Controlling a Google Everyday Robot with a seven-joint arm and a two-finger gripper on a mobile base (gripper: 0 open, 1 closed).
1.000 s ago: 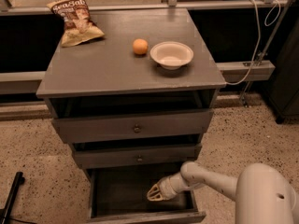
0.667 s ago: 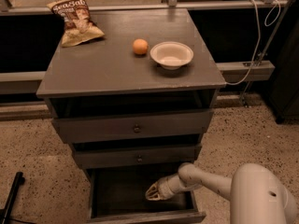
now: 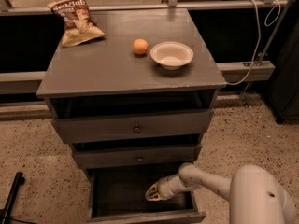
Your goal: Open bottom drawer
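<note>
The grey cabinet [image 3: 131, 73] has three drawers. The bottom drawer [image 3: 142, 216] is pulled out toward me, and its dark inside shows; only the top edge of its front is in view, and its knob is out of view. My gripper [image 3: 153, 194] reaches from the lower right into the open bottom drawer, just above its floor near the middle. The top drawer [image 3: 135, 127] and the middle drawer [image 3: 138, 157] each have a small dark knob and stand slightly out.
On the cabinet top lie a chip bag [image 3: 77, 20], an orange [image 3: 140, 46] and a white bowl [image 3: 171, 55]. My white arm [image 3: 233, 185] fills the lower right. A black bar [image 3: 11, 195] stands on the floor at lower left. Cables [image 3: 254, 36] hang at the right.
My gripper has shifted slightly left inside the open bottom drawer. The drawer and the other things have not moved.
</note>
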